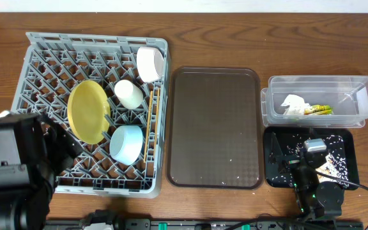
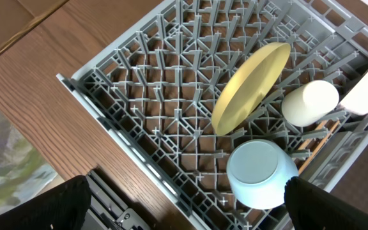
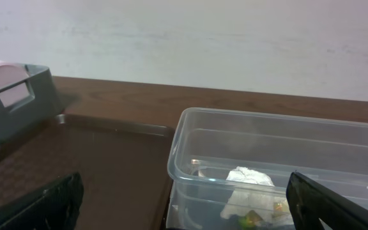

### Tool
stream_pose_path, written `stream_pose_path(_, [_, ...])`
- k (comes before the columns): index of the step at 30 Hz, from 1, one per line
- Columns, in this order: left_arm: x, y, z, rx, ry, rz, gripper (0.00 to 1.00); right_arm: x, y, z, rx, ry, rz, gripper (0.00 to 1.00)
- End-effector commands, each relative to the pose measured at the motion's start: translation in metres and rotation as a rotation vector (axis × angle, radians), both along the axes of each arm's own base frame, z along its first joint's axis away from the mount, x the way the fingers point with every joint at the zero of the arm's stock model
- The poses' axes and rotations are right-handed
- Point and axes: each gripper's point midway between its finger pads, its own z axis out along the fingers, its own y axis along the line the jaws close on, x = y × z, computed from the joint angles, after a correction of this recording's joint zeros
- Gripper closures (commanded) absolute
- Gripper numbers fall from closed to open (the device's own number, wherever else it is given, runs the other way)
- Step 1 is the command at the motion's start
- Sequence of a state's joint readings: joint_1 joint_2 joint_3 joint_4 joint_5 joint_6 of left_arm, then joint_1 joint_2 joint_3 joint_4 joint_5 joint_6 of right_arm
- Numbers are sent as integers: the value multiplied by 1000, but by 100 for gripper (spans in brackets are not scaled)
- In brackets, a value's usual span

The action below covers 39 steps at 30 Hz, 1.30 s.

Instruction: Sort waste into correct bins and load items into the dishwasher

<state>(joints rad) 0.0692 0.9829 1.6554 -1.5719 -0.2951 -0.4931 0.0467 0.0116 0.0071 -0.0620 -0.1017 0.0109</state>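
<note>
**A:** Overhead first. Where do we have the arms?

**B:** We have the left arm (image 1: 18, 160) high over the near-left corner of the dish rack (image 1: 94, 39), and its bulk hides that corner. The right arm (image 1: 321, 198) comes in from the near edge over the black tray (image 1: 270, 179), pointing toward the clear tub (image 1: 318, 79). We can't read either jaw gap from up here.

**A:** Load?

**B:** In the rack:
- yellow plate (image 1: 88, 112), on edge
- cream bowl (image 1: 130, 94), beside the plate
- white cup (image 1: 150, 64), at the far-right rim
- light blue bowl (image 1: 126, 142), tipped over
- chopsticks (image 1: 151, 121), along the right side

The napkin (image 1: 292, 102) and snack wrapper (image 1: 319, 110) are in the tub. The rice crumbs (image 1: 338, 160) are scattered in the black tray, partly under the arm. The brown serving tray (image 1: 214, 128) lies between the rack and the bins.

**A:** Left wrist?

**B:** The left gripper (image 2: 187, 191) is spread wide and holds nothing. Its fingers (image 2: 56, 204) are cut off at both lower corners. We look steeply down into the rack. The blue bowl's edge meets one finger in frame, and we can't tell the height gap. The cup is clipped by the frame edge.

**A:** Right wrist?

**B:** The right gripper (image 3: 185, 185) is also wide apart and empty, with only the fingertips showing. The view is near level, facing the tub's near wall. The napkin shows through the plastic. The wrapper is only a green-yellow smear at the bottom edge. The rack corner is clipped at left.
</note>
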Motion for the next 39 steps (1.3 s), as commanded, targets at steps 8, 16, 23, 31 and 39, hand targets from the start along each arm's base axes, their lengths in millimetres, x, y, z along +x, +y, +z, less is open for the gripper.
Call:
stream_pose_path(8, [-71,-3,-38,23,-87,-5,2,0,-1,0,11,-2,-3,1])
stream_pose_path(16, [-38,-24,-85,-82,-383,-74,2,0,-1,0,11,-1,-3,1])
stream_pose_path(23, [26,-44,-34,-115,-854,-222,2,0,-1,0,11,-2,-3,1])
stream_pose_path(31, [59,-58,0,-84,-1236,-353,2,0,-1,0,11,-2,-3,1])
stream_pose_path(39, [68,-56,-47,-91,-1260,-345,2,0,-1,0,11,-1,-3,1])
